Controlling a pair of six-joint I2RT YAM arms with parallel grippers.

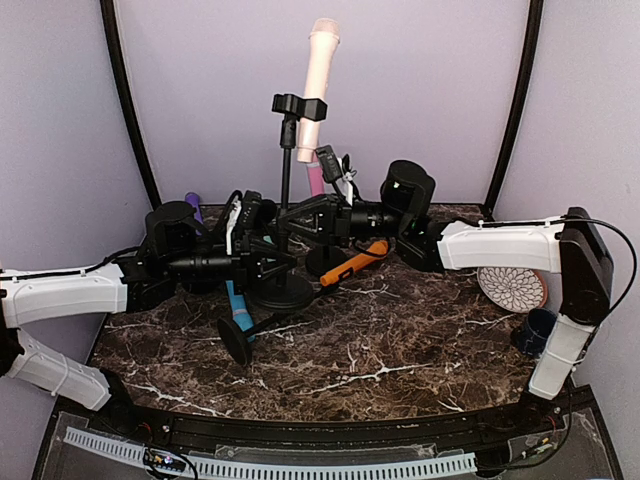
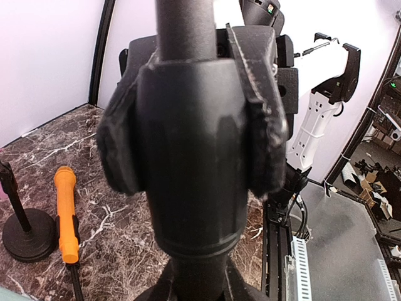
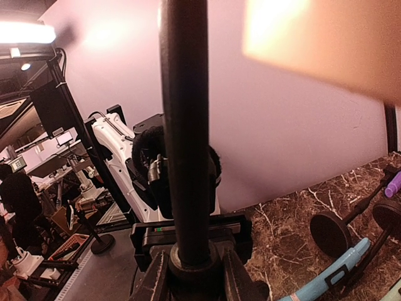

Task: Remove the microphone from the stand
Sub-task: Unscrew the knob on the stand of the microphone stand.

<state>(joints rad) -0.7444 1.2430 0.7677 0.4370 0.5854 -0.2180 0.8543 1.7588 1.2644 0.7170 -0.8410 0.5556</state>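
Observation:
A pale pink microphone (image 1: 320, 70) stands upright in the black clip (image 1: 298, 105) on top of the black stand (image 1: 286, 175), whose round base (image 1: 282, 292) is held above the marble table. My left gripper (image 1: 268, 266) is shut on the stand's lower pole. My right gripper (image 1: 303, 222) is shut on the pole just above it. In the left wrist view my fingers (image 2: 197, 285) clasp the thick pole (image 2: 191, 188). In the right wrist view my gripper (image 3: 193, 276) clasps the pole (image 3: 185, 125), and the microphone (image 3: 326, 44) is a blur at the top right.
An orange microphone (image 1: 355, 262) lies right of the base; it also shows in the left wrist view (image 2: 66, 213). A blue microphone (image 1: 238, 300) and a toppled small stand (image 1: 236, 340) lie in front. A patterned plate (image 1: 512, 288) and a dark blue cup (image 1: 535, 330) sit at the right.

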